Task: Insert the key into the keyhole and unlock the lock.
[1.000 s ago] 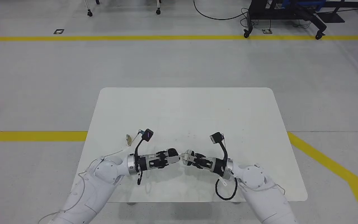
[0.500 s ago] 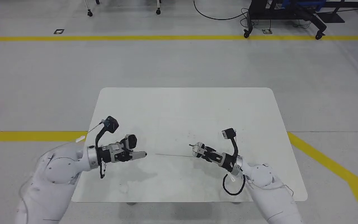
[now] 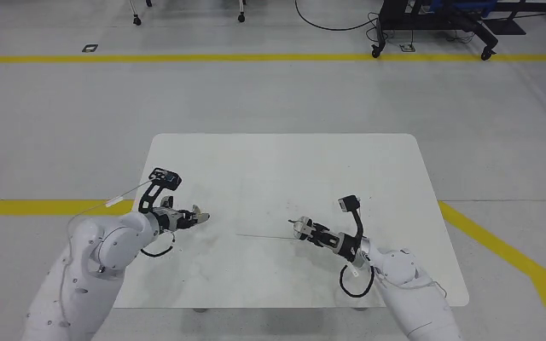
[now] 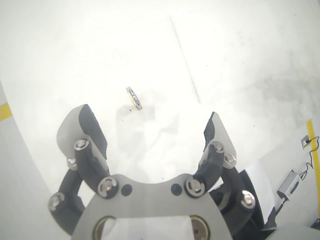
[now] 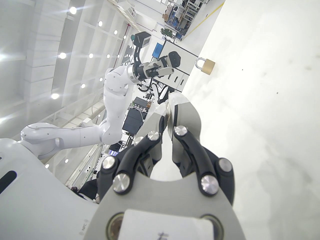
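**Lock stands by the left gripper, key is pinched in the right one**

The lock (image 5: 206,66) is on the left part of the white table (image 3: 281,170). It seems to stand on its base, with the silver loop on top, so its long side goes up and down. The key (image 5: 168,109) is on the other side, held over the middle of the table. It shows as a thin pale bit between two fingertips, and I cannot tell which way it points.

The left gripper (image 4: 150,112) hangs right over the lock and tips down at it. Its two fingers are wide apart and hold nothing. The left arm is bent, with the elbow out past the table's left edge.

The right gripper (image 5: 167,106) has its fingers pressed tight together on the key. The right arm comes in low from the near right corner and points across the table at the lock. The two grippers are well apart. A thin line (image 3: 264,236) on the table lies between them.

The left wrist view looks down on the lock, so it is a narrow strip just ahead of the open fingers. The right wrist view sees it from the side, gold body and loop, with the left gripper above it.
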Robot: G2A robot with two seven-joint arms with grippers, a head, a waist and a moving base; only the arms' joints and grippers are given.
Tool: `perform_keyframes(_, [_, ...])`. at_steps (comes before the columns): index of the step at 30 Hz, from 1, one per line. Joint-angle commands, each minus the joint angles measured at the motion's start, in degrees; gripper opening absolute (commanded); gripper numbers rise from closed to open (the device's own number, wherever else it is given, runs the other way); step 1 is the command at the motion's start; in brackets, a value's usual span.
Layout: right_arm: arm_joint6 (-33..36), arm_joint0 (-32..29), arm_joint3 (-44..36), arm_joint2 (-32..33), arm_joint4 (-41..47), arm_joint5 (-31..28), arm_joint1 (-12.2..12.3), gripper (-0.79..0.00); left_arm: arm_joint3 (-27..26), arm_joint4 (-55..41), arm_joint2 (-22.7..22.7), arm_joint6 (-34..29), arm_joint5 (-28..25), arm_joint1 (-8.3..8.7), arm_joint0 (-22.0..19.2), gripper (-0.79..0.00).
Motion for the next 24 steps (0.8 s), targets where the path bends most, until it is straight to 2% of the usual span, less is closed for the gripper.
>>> perform_keyframes(1, [0.0, 0.0, 0.0, 0.0, 0.0, 0.0, 0.0, -0.785, 3.0, 2.2, 2.9, 1.3, 3.4, -0.56, -1.9, -0.022])
perform_keyframes(4, [0.0, 0.0, 0.0, 0.0, 0.0, 0.0, 0.0, -0.785, 5.2, 4.0, 5.4, 2.7, 6.5, -1.18, -3.3, -0.262])
perform_keyframes(7, [0.0, 0.0, 0.0, 0.0, 0.0, 0.0, 0.0, -0.785, 7.0, 3.8, 6.5, 3.1, 7.0, -1.56, -4.2, -0.385])
perform_keyframes(17, [0.0, 0.0, 0.0, 0.0, 0.0, 0.0, 0.0, -0.785, 10.3, 3.3, 6.8, 3.4, 6.4, -1.95, -5.6, -0.471])
perform_keyframes(24, [0.0, 0.0, 0.0, 0.0, 0.0, 0.0, 0.0, -0.785, 13.5, 3.2, 8.6, 3.3, 5.9, -2.58, -7.8, -0.517])
